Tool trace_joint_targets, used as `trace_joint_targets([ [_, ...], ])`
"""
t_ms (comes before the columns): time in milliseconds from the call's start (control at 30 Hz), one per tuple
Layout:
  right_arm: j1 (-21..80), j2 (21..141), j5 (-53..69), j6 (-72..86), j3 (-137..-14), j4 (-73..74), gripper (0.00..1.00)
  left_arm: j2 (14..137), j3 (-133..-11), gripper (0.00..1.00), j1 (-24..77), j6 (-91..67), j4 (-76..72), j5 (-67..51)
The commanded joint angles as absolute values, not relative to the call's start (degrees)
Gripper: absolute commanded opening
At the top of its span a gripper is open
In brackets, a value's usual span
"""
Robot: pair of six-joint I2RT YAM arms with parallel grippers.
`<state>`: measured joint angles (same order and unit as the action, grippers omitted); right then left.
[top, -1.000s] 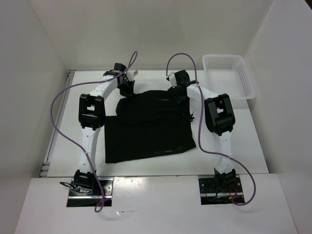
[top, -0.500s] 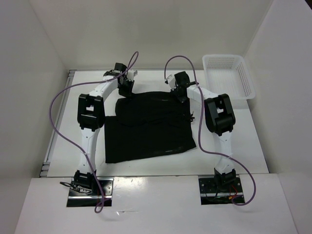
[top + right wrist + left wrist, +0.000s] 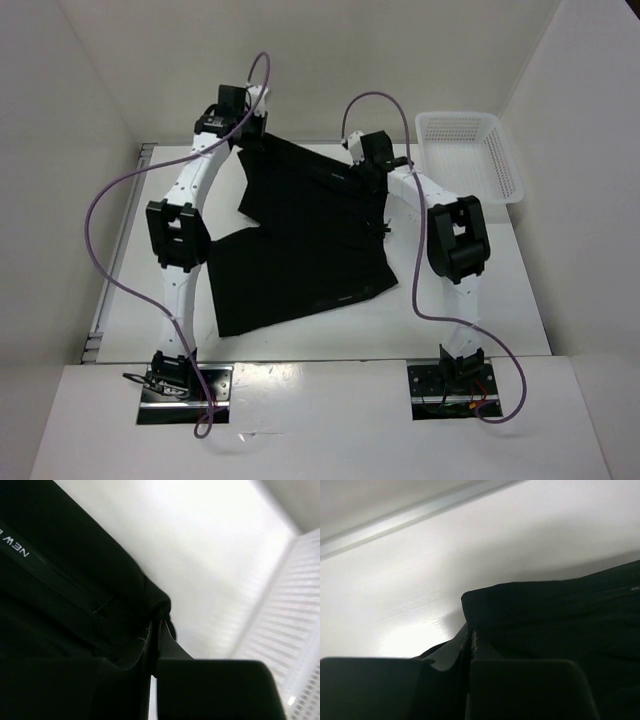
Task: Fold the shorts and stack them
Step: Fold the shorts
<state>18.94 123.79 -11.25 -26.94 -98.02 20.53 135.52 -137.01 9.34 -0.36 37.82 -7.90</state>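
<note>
Shorts of plain black cloth lie spread over the middle of the white table, with the leg hems toward 9 o'clock and the waistband at the 3 o'clock side. The left gripper is clamped on the 10 o'clock corner, at a leg hem. Its wrist view shows the two fingers pressed together with black cloth pinched between them and the bare table beyond. The right gripper is likewise closed on the 2 o'clock corner, where its wrist view shows the waist-end corner of the lettered side gathered into the jaws. The white mesh basket stands just beyond, at about 3 o'clock from it. The outer side edge of one leg stretches between the two grippers as a line running roughly from 9 to 3 o'clock, and its left end sits farther toward 12 and appears raised higher off the table than the right. The rest of the shorts lies toward 6 o'clock from both grippers. The garment's waist-to-hem line runs from 3 to 9, slightly skewed so that the other leg's outer side edge slants from 7 o'clock up toward 4. Each arm has its own corner, so neither is better placed than the other. The fold most likely calls for both to carry the held side edge together toward 6 o'clock and lay one leg over the other. The left would have to travel a little farther to keep the edge square.
</note>
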Motion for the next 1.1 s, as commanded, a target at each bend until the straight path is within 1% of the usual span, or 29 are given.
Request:
trace_joint_targets([
  [0,18.46,113.04,-15.03,-26.27,-99.86,19.5,0.0,126.31,-138.37,0.0,6.86,0.0,39.98,-3.87],
  [100,18.98,107.68,-13.36,-28.73,-94.69,20.48,0.0,119.37,-127.57,0.0,6.86,0.0,39.47,-3.87],
  [133,20.55,106.54,-12.66,-30.31,-93.27,21.7,0.0,115.44,-118.65,0.0,6.86,0.0,37.64,-3.87],
  [233,23.89,102.4,-10.64,-34.53,-87.03,24.68,0.0,109.8,-108.05,0.0,7.38,0.0,37.09,-3.0],
  [267,26.78,101.44,-10.63,-37.24,-85.1,24.7,0.0,108.56,-102.36,0.0,7.38,0.0,37.09,-2.99],
  [300,28.11,99.6,-11.16,-38.14,-81.25,24.7,0.0,106.02,-99.52,0.0,7.99,0.0,37.61,-2.47],
  [367,30.75,98.09,-11.16,-38.76,-76.58,25.22,0.0,103.37,-94.68,0.0,8.0,0.0,38.49,-2.46],
  [400,30.76,96.69,-11.16,-38.76,-75.42,25.22,0.0,101.01,-90.39,0.0,8.52,0.0,39.19,-2.46],
  [433,30.76,96.16,-10.47,-38.76,-74.28,25.92,0.0,100.03,-88.44,0.03,8.53,0.0,41.2,-3.33],
  [467,30.76,95.63,-10.46,-39.54,-71.66,25.93,0.0,99.06,-86.68,0.06,9.13,0.0,42.61,-3.34],
  [500,30.76,94.49,-10.46,-40.07,-70.24,25.93,0.0,97.66,-83.44,0.12,9.14,0.0,46.37,-4.73],
  [533,30.76,93.96,-10.46,-40.77,-68.75,25.93,0.0,97.12,-82.02,0.38,10.53,0.0,48.49,-7.1],
  [567,31.37,93.96,-10.46,-41.39,-66.12,25.93,0.0,96.16,-80.61,0.5,10.55,0.0,49.91,-7.9],
  [667,32.07,92.73,-9.93,-41.4,-63.81,25.93,0.0,94.75,-77.52,0.63,11.07,0.0,51.24,-9.58],
  [733,32.69,92.72,-9.93,-41.4,-63.11,25.93,0.0,94.75,-76.9,0.63,9.41,0.0,51.24,-10.36],
  [833,32.7,92.2,-9.93,-42.01,-62.49,26.46,0.0,94.75,-77.52,0.64,3.63,0.0,49.83,-10.99],
  [867,32.7,92.2,-9.93,-42.01,-62.49,26.46,0.0,94.75,-77.0,0.62,2.47,0.0,48.96,-11.6],
  [933,32.7,92.2,-9.41,-42.01,-61.97,26.46,0.0,96.41,-75.06,0.6,0.8,0.0,47.47,-12.3],
  [1067,33.22,92.72,-9.4,-42.01,-61.96,26.46,0.0,103.95,-75.67,0.59,-2.63,0.0,45.36,-17.66],
])
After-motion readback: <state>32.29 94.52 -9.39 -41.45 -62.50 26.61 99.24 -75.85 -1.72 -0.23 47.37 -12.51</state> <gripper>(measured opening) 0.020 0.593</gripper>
